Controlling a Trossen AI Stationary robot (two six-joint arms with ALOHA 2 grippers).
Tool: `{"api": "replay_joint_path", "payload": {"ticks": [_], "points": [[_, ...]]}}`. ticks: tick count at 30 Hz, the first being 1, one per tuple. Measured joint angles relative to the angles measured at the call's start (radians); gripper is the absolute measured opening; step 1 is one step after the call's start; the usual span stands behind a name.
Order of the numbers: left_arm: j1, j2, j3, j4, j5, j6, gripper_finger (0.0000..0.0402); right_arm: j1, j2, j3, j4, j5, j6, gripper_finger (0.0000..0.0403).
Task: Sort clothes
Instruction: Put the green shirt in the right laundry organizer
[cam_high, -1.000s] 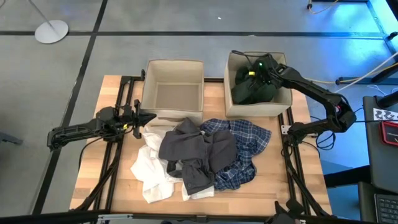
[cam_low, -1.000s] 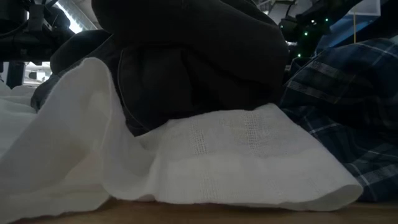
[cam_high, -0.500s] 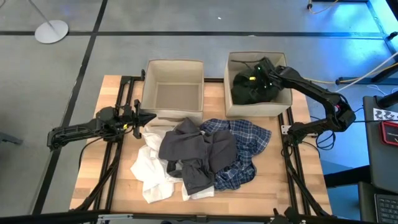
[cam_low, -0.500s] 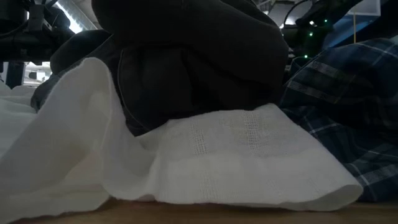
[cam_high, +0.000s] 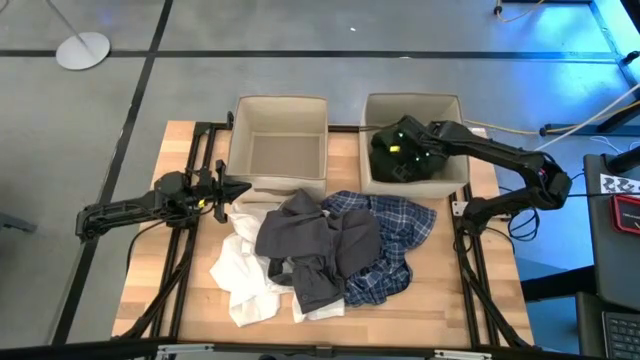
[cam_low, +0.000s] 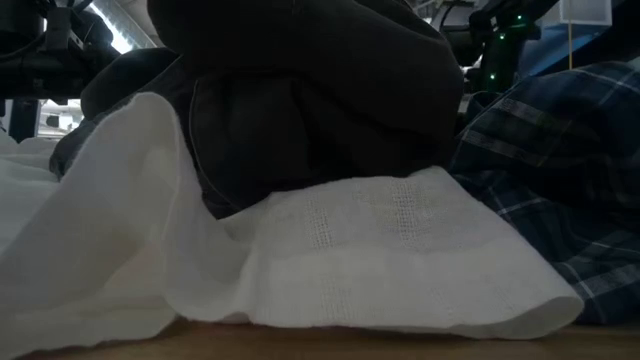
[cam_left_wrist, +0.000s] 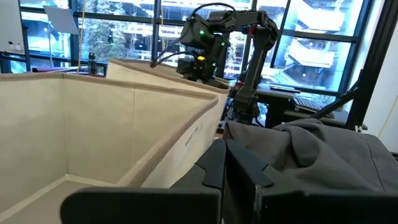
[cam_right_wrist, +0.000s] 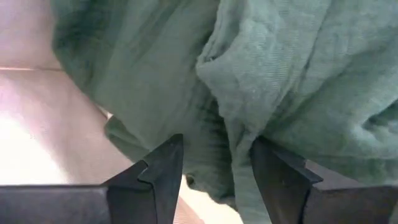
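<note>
Right tool (cam_right_wrist: 211, 171) shifted (apparently open), green garment (cam_right_wrist: 298, 74) beneath

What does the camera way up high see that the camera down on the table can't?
Only the high view shows two beige square fabric boxes, the dark green garment in the right one under the right gripper, and the waiting left gripper. Only the low view shows the white shirt's weave. Both show white shirt, dark grey garment, blue-and-white plaid shirt.

We see two beige fabric boxes (cam_high: 278, 143) (cam_high: 452, 170) side by side at the far edge of a wooden table (cam_high: 160, 250); a white round stand base (cam_high: 83, 49) sits on the grey floor.
</note>
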Motion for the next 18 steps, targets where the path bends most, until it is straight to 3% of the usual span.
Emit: {"api": "replay_joint_path", "payload": {"ticks": [9,18], "points": [[0.000,0.000,0.000,0.000,0.000,0.000,0.0004,0.094,0.000,0.000,-0.067,-0.006,0.073,0.0189],[0.000,0.000,0.000,0.000,0.000,0.004,0.0004,0.103,0.000,0.000,-0.045,0.090,0.026,0.0199]]}}
